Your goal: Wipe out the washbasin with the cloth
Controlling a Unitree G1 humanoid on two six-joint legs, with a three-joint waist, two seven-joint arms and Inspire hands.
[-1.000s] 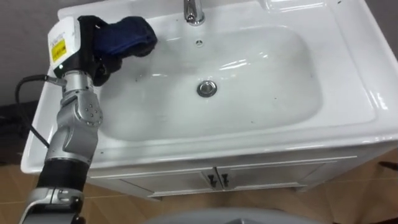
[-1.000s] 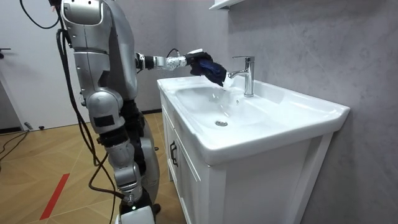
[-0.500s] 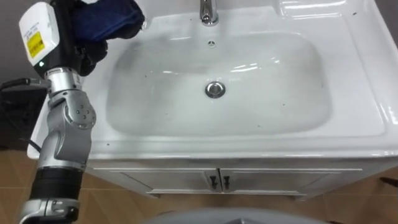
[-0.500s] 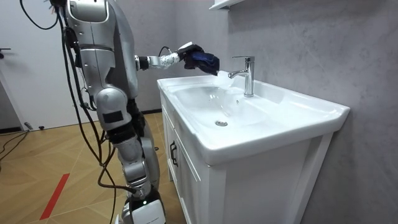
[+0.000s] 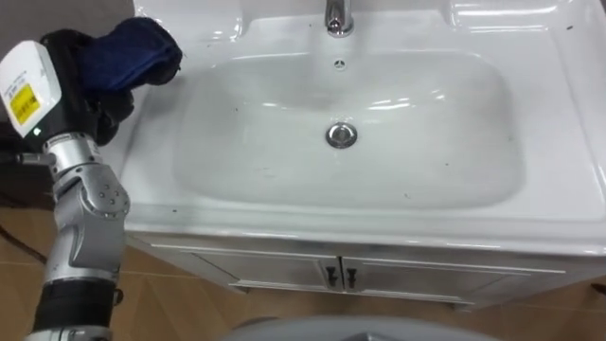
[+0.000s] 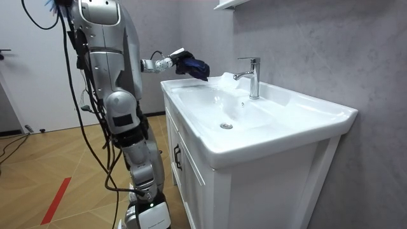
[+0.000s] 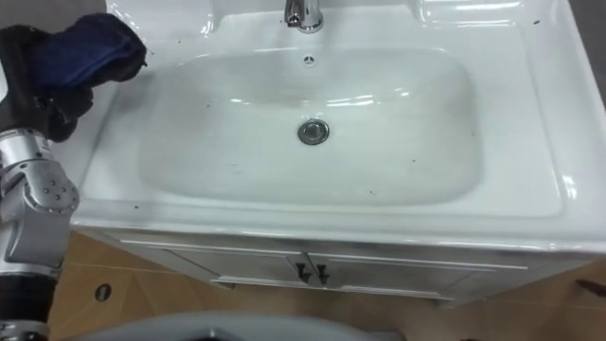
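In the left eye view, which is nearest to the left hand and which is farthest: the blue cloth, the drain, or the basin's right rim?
1. The blue cloth, gripped in the left hand itself, at the far left.
2. The drain, in the middle of the bowl.
3. The basin's right rim, at the far right.
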